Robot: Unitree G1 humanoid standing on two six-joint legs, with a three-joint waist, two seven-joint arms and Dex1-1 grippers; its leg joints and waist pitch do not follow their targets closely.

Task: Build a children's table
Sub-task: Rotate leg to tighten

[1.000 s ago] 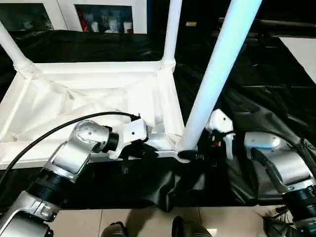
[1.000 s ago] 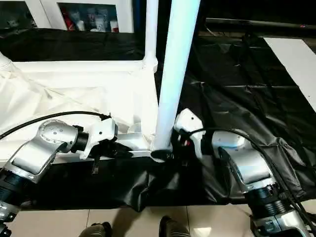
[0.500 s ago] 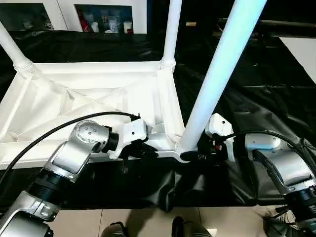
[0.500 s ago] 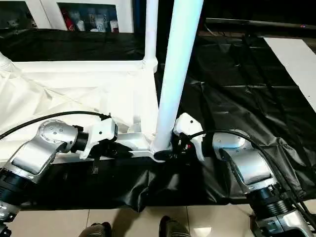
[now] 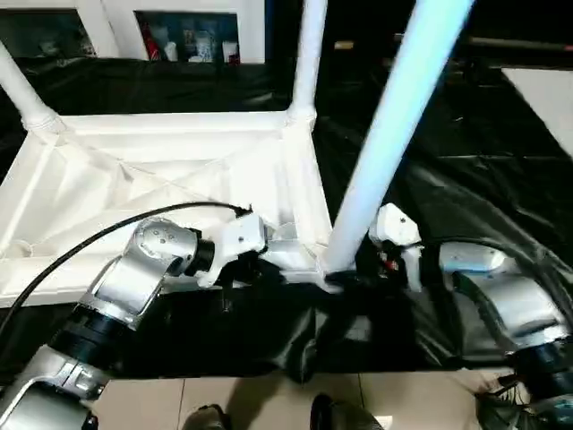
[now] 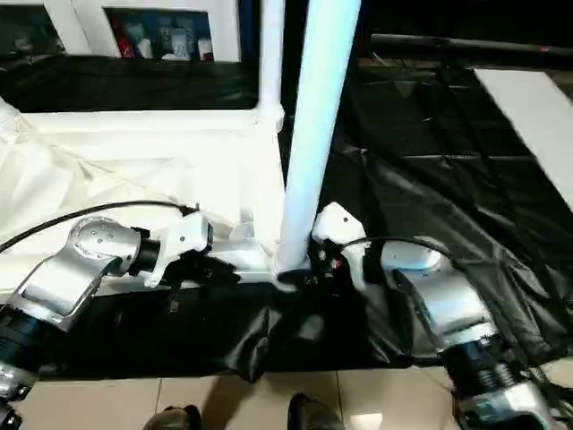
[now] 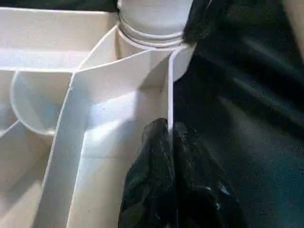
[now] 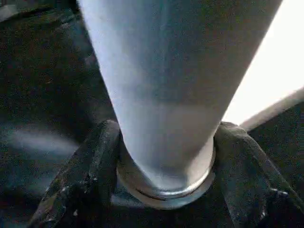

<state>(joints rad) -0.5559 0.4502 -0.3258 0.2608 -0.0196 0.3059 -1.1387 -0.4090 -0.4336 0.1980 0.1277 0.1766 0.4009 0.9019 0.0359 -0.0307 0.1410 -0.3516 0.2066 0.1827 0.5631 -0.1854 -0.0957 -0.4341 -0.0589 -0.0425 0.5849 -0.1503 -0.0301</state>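
The children's table lies upside down on a black sheet, its ribbed white top (image 5: 161,170) facing up. Three white legs stand in its corner sockets: far left (image 5: 22,90), far right (image 5: 309,54) and near right (image 5: 394,116). My left gripper (image 7: 169,130) is shut on the top's thin rim wall, close to the near-right socket (image 7: 152,28). My right gripper (image 8: 166,156) grips the base of the near-right leg (image 8: 166,71), one black finger (image 8: 95,161) pressed against each side just above the socket collar.
The black sheet (image 5: 466,152) covers the work surface around the table and bunches up under my arms. A white glass-door cabinet (image 5: 197,27) stands at the back. A white panel (image 5: 551,98) lies far right. Shoe tips (image 5: 336,417) show on the tiles at the near edge.
My right gripper's fingers have closed in on the base of the near-right leg. The left gripper has kept its hold on the rim. The camera has shifted slightly.
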